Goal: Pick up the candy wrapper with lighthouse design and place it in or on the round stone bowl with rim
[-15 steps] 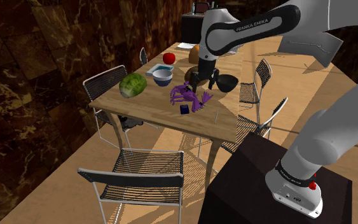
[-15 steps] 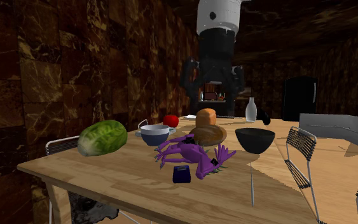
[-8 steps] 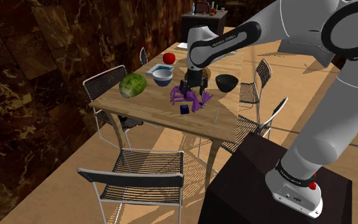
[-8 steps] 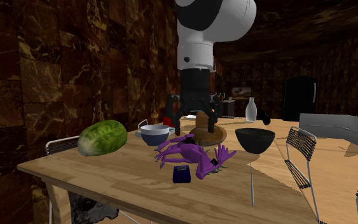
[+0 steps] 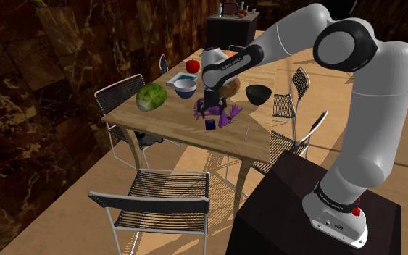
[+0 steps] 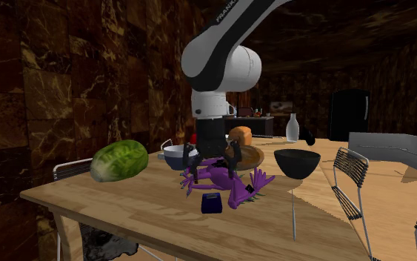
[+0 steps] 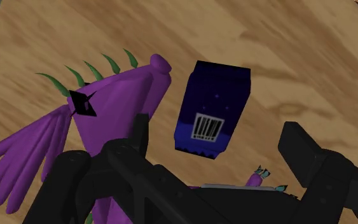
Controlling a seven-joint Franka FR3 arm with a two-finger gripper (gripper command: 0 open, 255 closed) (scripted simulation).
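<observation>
Arm (image 5: 296, 29) dropped low over table (image 5: 167, 119) | claw (image 7: 217, 135) released, pointing down | candy wrapper (image 7: 213, 95) below fingers (image 7: 298, 146), untouched

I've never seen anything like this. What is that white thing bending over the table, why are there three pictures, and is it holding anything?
It is a white robot arm standing on a dark box, all drawn by a simulator. One picture looks over its shoulder, one looks across the wooden table, and the third comes from a camera on its hand. On the table lie, among other things, a green melon, a purple toy creature and a small dark blue wrapper with a barcode. The black jaws hang open over the toy and wrapper, holding nothing.
</observation>
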